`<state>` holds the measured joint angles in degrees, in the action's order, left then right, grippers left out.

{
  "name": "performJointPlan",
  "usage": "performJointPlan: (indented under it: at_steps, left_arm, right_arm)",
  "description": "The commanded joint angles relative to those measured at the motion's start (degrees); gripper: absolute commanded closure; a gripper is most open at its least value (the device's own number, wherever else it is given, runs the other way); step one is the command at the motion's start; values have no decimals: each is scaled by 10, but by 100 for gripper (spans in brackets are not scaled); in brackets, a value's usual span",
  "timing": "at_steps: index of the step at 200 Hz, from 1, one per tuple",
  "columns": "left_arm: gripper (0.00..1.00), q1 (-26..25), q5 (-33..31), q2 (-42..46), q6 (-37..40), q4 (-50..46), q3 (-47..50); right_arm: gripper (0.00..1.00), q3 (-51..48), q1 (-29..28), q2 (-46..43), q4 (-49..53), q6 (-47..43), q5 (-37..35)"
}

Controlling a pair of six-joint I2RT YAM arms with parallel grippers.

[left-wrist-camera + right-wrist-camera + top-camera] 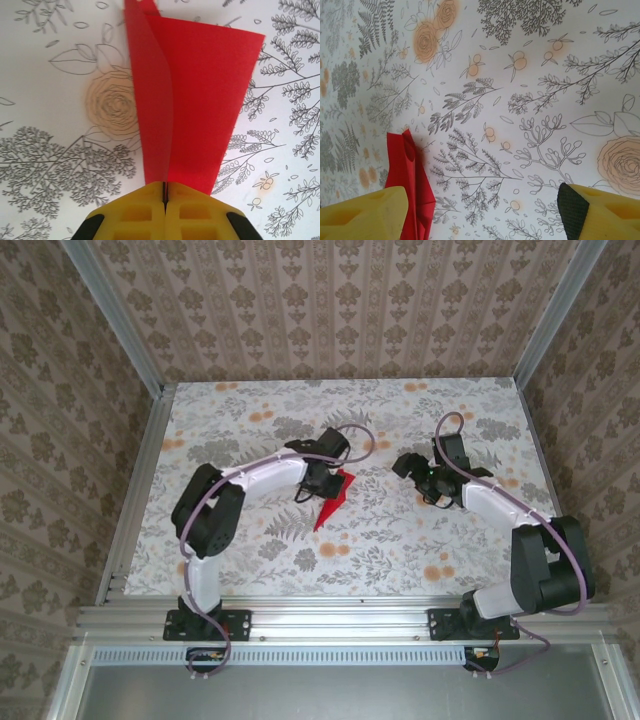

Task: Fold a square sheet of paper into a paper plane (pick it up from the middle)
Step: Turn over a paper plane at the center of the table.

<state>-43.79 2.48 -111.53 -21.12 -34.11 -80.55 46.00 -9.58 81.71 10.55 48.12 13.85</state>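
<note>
Arching inward, left arm (262, 475), jaws clamped on probable paper plane (200, 100).

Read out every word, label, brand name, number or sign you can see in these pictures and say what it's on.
No readable text anywhere.
The red paper is plain; the table cover and walls carry only floral patterns; the yellow left tool and right tool show no marks.
Anything printed on the arm bases is too small to read.
</note>
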Motion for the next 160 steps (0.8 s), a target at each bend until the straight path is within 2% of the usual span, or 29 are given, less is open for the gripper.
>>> performJointPlan:
  at_steps: [1,28,48,77,103,160]
  left_arm:
    - [99,26,86,41,-50,61,32]
    - [100,54,160,67,-117,151,89]
    - [100,63,179,85,-169,217,132]
    - [100,62,183,106,-244,320,198]
    - [100,59,158,115,-305,391,249]
    - [100,54,125,98,-350,425,295]
  right_arm:
    - [22,-6,-12,-16,19,-17,21]
    - [27,-5,-49,-40,50,-37,1]
    - [29,-4,-89,-58,76,-44,-32]
    - [30,1,-149,-69,102,-38,-77]
    - [31,17,-201,-63,124,-30,-118]
    - [42,77,-279,15,141,-38,-151]
